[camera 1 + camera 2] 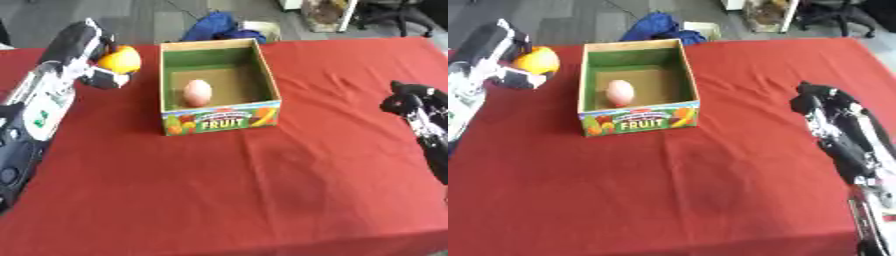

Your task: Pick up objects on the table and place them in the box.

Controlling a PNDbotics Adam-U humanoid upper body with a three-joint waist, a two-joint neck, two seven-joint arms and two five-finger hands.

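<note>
The left hand (98, 62) is raised at the far left of the desk (262, 190), its fingers curled round an orange fruit (121, 59) that shows between them. Hand and fruit are just beside the left wall of the box (220, 121), level with its far half and outside it. The fruit is clear of the red cloth.

The box is an open cardboard tray with a green inner lining, a brown floor and a front panel printed with fruit pictures and the word FRUIT. A pale pink egg-shaped object (198, 92) lies inside it, toward the front left part of the floor.

The right hand (820, 102) is at the right side of the desk, well apart from the box, its dark fingers bent inward with nothing in them.

Beyond the far edge of the desk, on the grey floor, lies a blue bundle of cloth (217, 26).
</note>
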